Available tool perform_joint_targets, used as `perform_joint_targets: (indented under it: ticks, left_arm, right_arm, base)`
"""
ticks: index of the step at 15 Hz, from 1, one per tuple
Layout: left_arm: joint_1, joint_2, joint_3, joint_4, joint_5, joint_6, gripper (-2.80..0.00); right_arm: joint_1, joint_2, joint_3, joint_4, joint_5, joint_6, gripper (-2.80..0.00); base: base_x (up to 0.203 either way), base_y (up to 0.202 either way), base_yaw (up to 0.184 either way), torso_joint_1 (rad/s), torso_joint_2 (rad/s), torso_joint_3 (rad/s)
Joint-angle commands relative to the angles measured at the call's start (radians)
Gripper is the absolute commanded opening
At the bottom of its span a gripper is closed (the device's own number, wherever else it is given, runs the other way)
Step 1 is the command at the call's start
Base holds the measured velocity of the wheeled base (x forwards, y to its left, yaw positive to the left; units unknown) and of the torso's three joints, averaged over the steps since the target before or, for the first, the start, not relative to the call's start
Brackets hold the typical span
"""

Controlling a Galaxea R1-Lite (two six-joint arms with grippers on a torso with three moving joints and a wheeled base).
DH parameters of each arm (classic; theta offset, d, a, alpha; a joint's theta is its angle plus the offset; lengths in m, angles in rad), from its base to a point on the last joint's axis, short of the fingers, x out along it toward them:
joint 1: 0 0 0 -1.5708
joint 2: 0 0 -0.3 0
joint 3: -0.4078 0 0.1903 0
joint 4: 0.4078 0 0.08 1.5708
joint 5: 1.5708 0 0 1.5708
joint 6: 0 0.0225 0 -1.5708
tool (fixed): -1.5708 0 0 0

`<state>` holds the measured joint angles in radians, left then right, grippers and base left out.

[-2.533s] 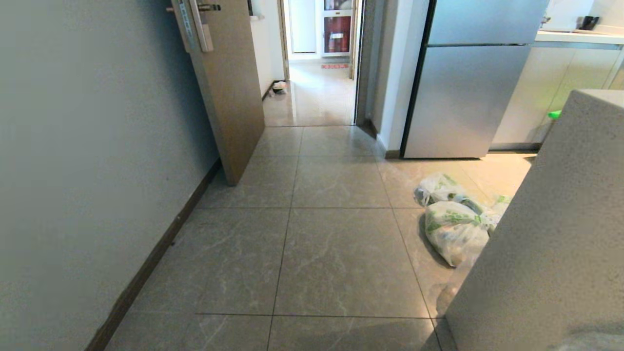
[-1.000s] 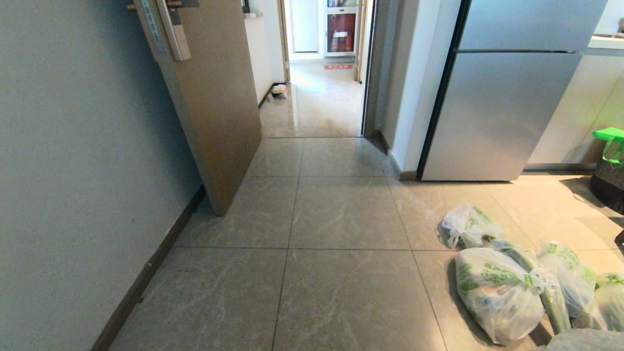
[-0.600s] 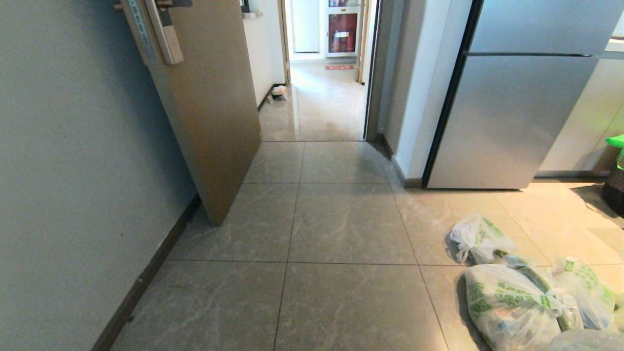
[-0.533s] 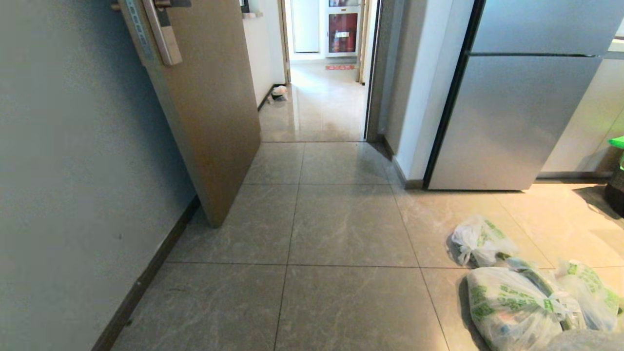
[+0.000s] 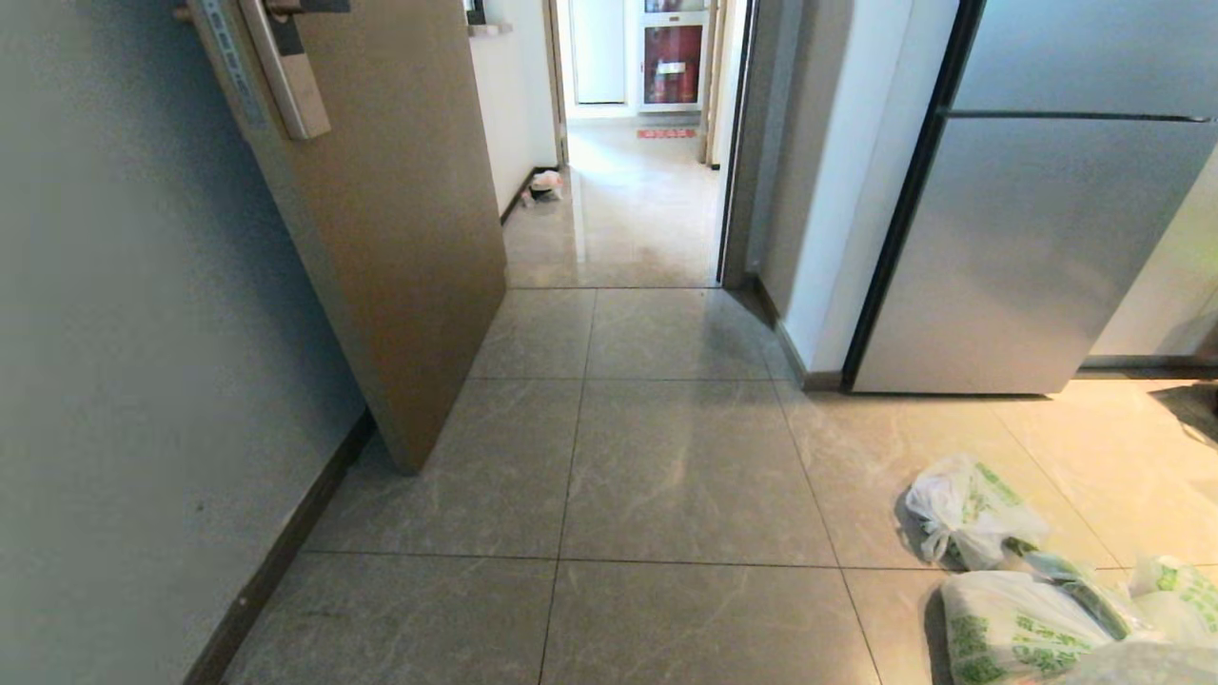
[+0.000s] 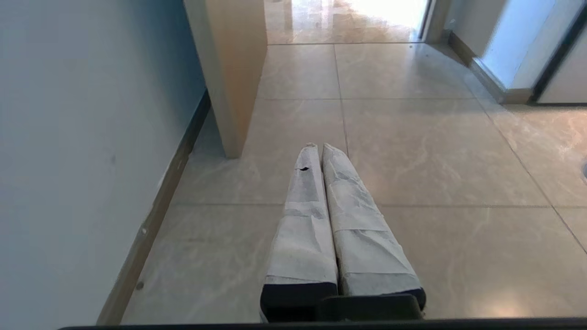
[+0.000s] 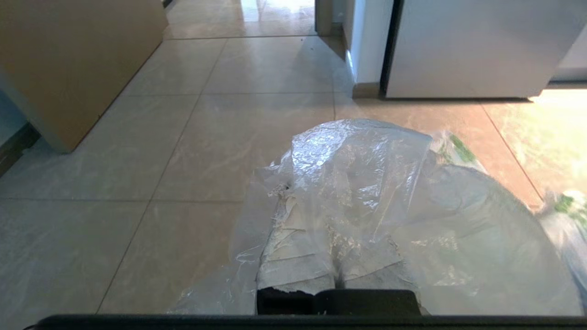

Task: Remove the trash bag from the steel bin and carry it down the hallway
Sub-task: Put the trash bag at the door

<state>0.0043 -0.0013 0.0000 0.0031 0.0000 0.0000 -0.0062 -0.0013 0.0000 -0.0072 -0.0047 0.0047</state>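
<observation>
Hallway [image 5: 666, 457]: grey-beige marbled tiles run ahead to an open doorway, with a brown door [image 5: 400, 238] ajar on the left and a steel fridge [image 5: 1047, 247] on the right. Steel bin: not in any view, so the bag appears already lifted out; the carry is the step in hand, with most of the corridor ahead. White-and-green printed bags [image 5: 1009, 571] lie on the floor at the right, near the path. Trash bag [image 7: 367, 192]: clear crinkled plastic draped over the right tool [image 7: 337, 270], whose wrapped fingers are pressed together on the film; contents hard to make out through the sheen. Left tool [image 6: 319, 149]: fingers closed together, holding nothing, pointing forward above the floor beside the wall.
</observation>
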Motion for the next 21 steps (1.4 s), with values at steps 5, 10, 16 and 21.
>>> perform_joint_targets:
  ticks: [5,10,16,21]
  left_arm:
    - [0.0,0.001,0.002,0.0,0.0,0.0,-2.8]
    - [0.0,0.001,0.002,0.0,0.0,0.0,-2.8]
    - [0.0,0.001,0.003,0.0,0.0,-0.002,-2.8]
    - [0.0,0.001,0.002,0.0,0.0,-0.002,-2.8]
  right_arm:
    - [0.0,0.0,0.002,0.0,0.0,0.0,-2.8]
    - [0.0,0.0,0.002,0.0,0.0,0.0,-2.8]
    - [0.0,0.0,0.002,0.0,0.0,0.0,-2.8]
    - [0.0,0.0,0.002,0.0,0.0,0.0,-2.8]
  base:
    - [0.192,0.0,0.001,0.004,0.0,0.001]
    - [0.193,0.0,0.001,0.001,0.0,0.002]
    - [0.193,0.0,0.002,0.002,0.0,0.003]
    - [0.193,0.0,0.001,0.003,0.0,0.002]
